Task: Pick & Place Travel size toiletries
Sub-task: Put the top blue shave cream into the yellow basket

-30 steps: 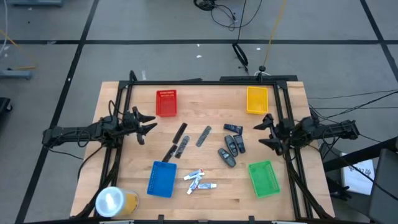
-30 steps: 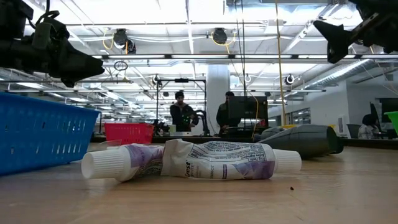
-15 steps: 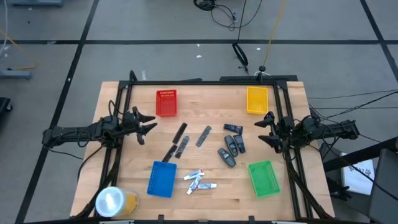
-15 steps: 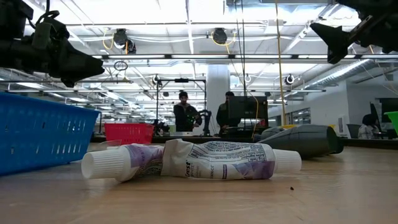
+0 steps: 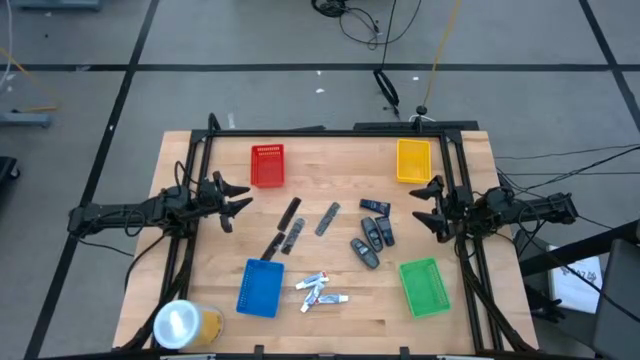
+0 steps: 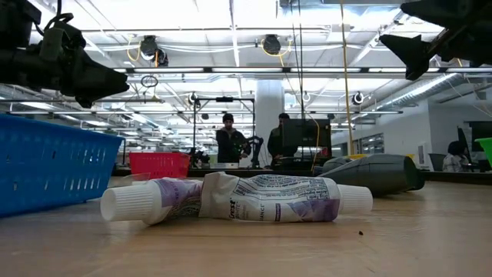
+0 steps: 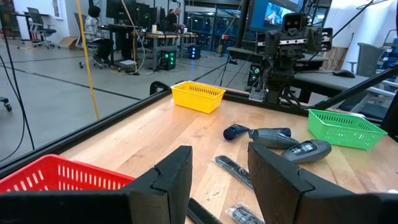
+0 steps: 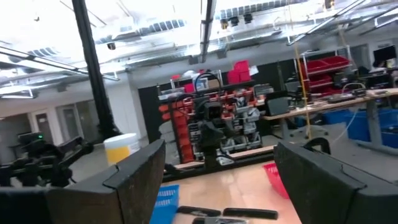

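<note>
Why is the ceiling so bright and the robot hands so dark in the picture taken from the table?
Low view: the ceiling lamps shine straight into the camera, so the left gripper and right gripper show as dark shapes against them; the toothpaste tube up close is evenly lit. Right wrist view: the ceiling is glared white too.
</note>
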